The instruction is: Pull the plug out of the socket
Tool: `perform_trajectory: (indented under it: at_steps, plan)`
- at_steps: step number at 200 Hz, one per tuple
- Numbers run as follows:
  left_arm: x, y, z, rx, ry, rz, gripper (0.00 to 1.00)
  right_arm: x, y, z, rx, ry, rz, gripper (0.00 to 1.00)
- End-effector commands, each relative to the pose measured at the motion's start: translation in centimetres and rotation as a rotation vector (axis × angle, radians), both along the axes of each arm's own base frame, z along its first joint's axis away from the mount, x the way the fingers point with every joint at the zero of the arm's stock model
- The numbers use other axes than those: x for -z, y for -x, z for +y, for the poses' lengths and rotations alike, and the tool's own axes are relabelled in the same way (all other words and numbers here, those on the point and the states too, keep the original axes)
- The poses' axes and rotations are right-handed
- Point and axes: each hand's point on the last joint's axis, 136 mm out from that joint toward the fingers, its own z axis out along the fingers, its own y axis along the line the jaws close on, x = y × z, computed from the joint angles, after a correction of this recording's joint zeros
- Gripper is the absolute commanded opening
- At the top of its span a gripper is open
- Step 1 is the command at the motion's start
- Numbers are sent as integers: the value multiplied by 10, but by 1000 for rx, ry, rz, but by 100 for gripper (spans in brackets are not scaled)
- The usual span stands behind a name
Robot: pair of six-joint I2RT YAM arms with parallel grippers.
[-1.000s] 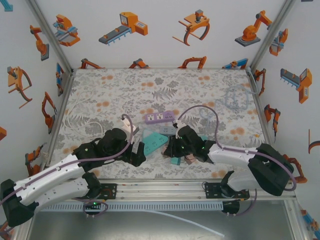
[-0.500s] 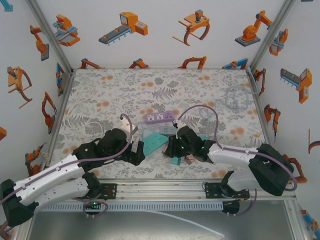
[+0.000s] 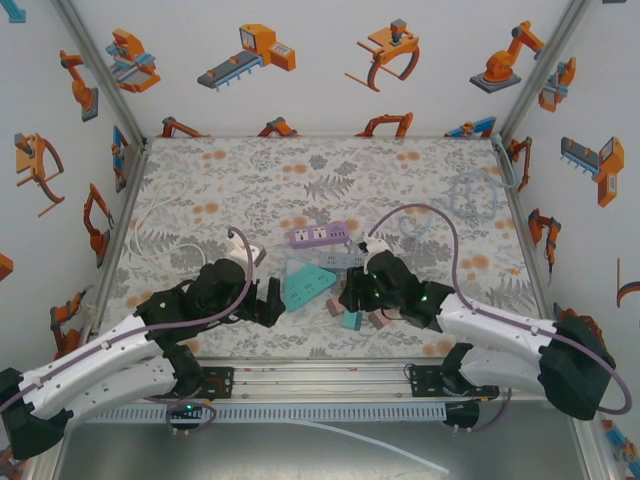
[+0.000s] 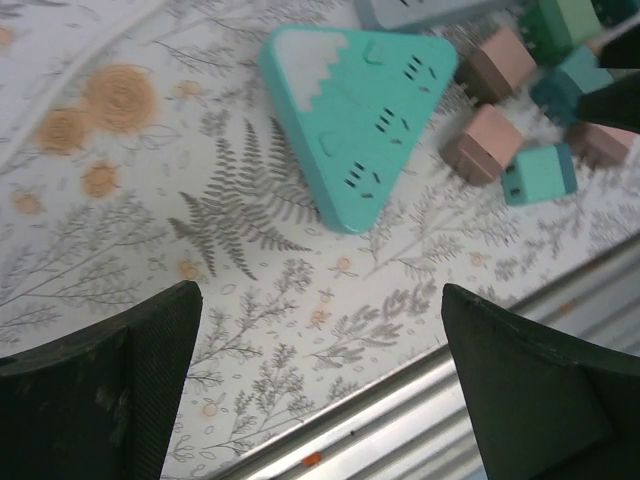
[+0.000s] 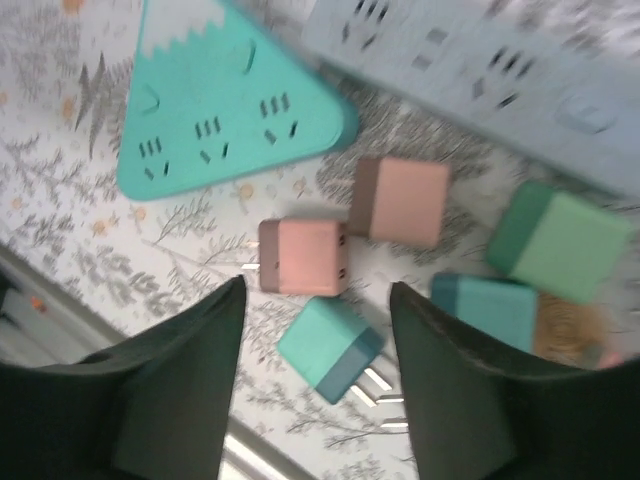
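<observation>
Left claw gapes empty, hanging just to the left of the teal socket. Right claw, likewise spread and empty, hovers over a pink plug that lies loose just beside that socket, prongs bare, among other plugs.

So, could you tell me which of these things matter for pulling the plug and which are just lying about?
For the job: teal socket block, grey socket strip, pink plugs, teal plugs, green plug.
Just lying about: purple socket strip, white cable.
</observation>
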Motion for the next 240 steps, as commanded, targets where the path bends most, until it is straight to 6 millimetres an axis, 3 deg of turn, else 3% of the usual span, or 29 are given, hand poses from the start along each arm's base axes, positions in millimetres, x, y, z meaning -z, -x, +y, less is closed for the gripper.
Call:
perform_trajectory:
  at_steps: [1,25,49,76,110,147,188,206,226,233,240]
  plan:
    - [-4,-18,47,-230,-75,-115,97,-35,-25,-44,149,146,-230,67]
    - [-20,-32,97,-478,-145,-281,97,-61,-41,-99,327,290,-408,80]
    - [-32,-33,138,-679,-217,-410,97,-69,-54,-150,467,400,-460,89]
    - [-34,-36,156,-761,-309,-502,97,-53,-70,-205,632,421,-394,95]
    - [-18,-53,176,-817,-354,-476,97,-18,-92,-248,752,455,-320,99]
    - [13,-82,195,-855,-298,-439,97,28,-130,-266,764,449,-233,99]
    - [54,-122,211,-790,-182,-357,97,25,-175,-263,722,447,-294,99]
    - [60,-143,214,-749,-130,-310,97,31,-190,-256,671,409,-356,99]
    - [62,-164,215,-725,-111,-315,97,38,-179,-267,704,326,-320,99]
    - [63,-171,214,-711,-97,-311,97,45,-176,-267,701,296,-369,99]
    - [64,-178,213,-691,-78,-304,97,38,-171,-266,698,275,-424,100]
